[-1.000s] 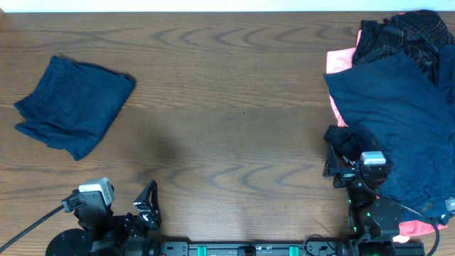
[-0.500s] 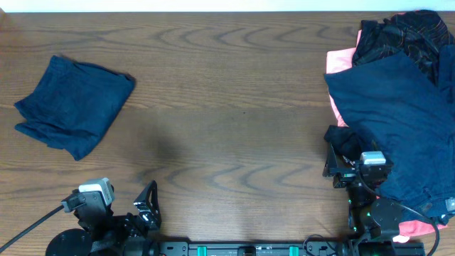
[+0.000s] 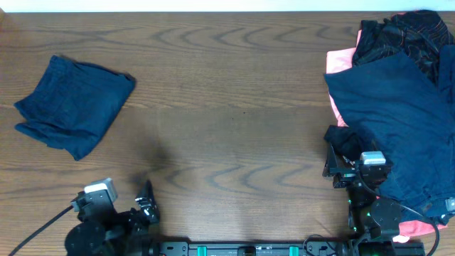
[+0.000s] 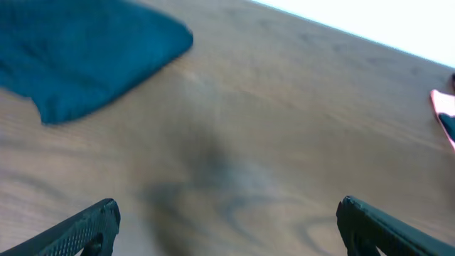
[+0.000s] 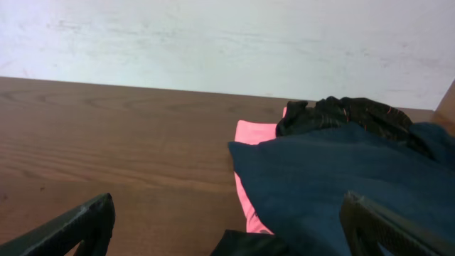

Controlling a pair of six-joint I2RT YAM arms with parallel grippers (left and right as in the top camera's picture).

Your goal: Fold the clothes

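A folded dark blue garment (image 3: 71,105) lies at the table's left; it shows in the left wrist view (image 4: 78,57). A pile of unfolded clothes sits at the right: a large navy garment (image 3: 398,114) on top, a pink one (image 3: 338,61) under it and a black patterned one (image 3: 402,32) at the back. The right wrist view shows the navy (image 5: 341,178), pink (image 5: 254,135) and black (image 5: 341,114) pieces. My left gripper (image 3: 146,206) is open and empty near the front edge (image 4: 224,231). My right gripper (image 3: 341,160) is open at the pile's left edge (image 5: 227,227), holding nothing.
The wooden table (image 3: 234,107) spans the view. A white wall (image 5: 213,35) stands behind the far edge. The arm bases sit along the front edge.
My left arm has shifted slightly, its gripper drawing back toward the front edge. The right arm and the clothes have not moved.
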